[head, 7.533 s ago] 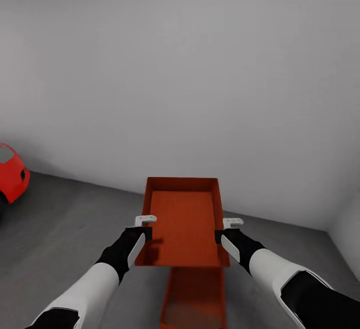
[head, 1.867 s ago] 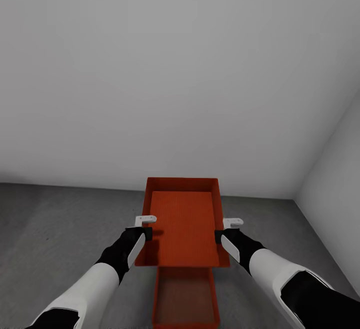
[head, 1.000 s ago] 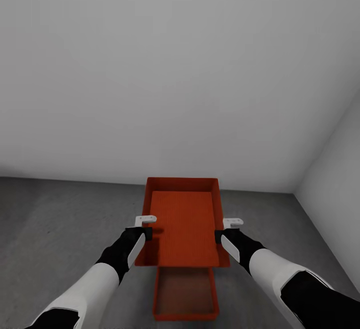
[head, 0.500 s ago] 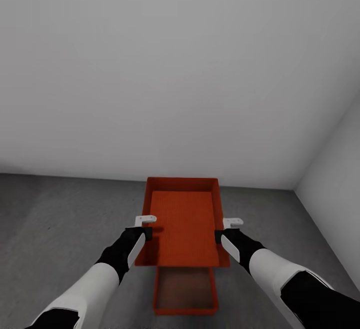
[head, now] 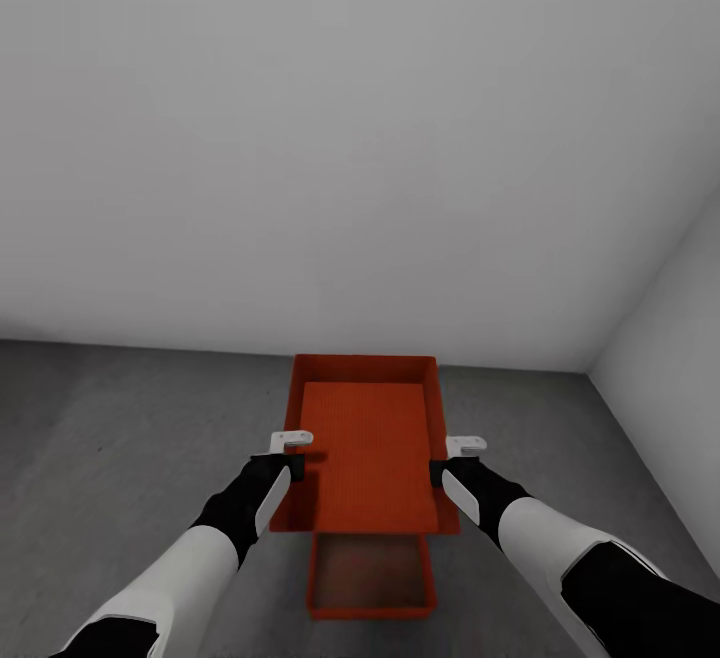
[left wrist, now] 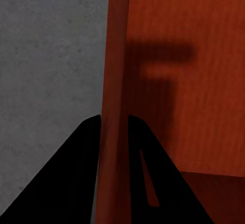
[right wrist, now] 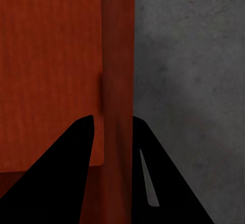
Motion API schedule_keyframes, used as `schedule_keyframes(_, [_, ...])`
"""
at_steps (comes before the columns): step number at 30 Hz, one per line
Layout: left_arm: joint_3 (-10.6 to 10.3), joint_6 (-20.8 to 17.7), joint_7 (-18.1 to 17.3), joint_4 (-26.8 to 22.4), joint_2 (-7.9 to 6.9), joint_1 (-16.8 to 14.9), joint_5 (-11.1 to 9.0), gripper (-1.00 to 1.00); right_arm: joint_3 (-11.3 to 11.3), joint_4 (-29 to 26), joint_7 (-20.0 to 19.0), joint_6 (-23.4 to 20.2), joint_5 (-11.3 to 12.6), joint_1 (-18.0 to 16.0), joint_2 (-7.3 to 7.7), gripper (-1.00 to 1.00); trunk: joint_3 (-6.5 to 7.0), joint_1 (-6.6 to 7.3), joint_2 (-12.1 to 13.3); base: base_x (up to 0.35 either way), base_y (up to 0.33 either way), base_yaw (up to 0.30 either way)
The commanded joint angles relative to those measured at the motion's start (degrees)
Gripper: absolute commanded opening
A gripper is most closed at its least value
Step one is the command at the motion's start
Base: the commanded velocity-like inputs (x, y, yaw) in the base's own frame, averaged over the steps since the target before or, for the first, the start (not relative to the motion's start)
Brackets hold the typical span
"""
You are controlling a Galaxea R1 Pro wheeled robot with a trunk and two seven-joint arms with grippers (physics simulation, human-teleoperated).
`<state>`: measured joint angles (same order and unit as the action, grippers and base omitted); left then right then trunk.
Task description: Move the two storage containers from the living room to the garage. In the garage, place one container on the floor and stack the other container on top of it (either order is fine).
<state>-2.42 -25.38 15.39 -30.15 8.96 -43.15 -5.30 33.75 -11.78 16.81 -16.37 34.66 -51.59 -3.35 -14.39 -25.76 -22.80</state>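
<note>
I hold one orange-red storage container in the air in front of me, level and open side up. My left gripper is shut on its left wall. My right gripper is shut on its right wall. The second storage container lies on the dark grey concrete floor of the garage, directly below the near end of the held one, which hides its far part. In both wrist views the black fingers straddle a red wall.
A plain white wall stands close ahead. A second white wall meets it at a corner on the right. Bare grey floor stretches to the left of the containers.
The view has shifted: the container on the floor has slid up in the picture, showing its near rim, and the red thing at the left is out of view. My arms and held container have kept their pose.
</note>
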Motion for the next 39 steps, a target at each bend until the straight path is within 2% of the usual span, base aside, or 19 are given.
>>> schedule_keyframes(1, [0.22, -0.63, 0.70, -0.07, -0.09, -0.01, 0.91, -1.00, -2.11, -0.17, 2.00, -0.42, -1.50, -0.09, 1.24, -1.00, -0.20, -0.03, -0.12, 0.000, 0.000, 0.000])
schedule_keyframes(39, [0.22, -0.63, 0.70, -0.08, -0.09, -0.01, 0.91, -1.00, -2.11, -0.17, 2.00, -0.60, -1.44, -0.09, 1.24, -1.00, -3.76, -0.03, -0.12, 0.000, 0.000, 0.000])
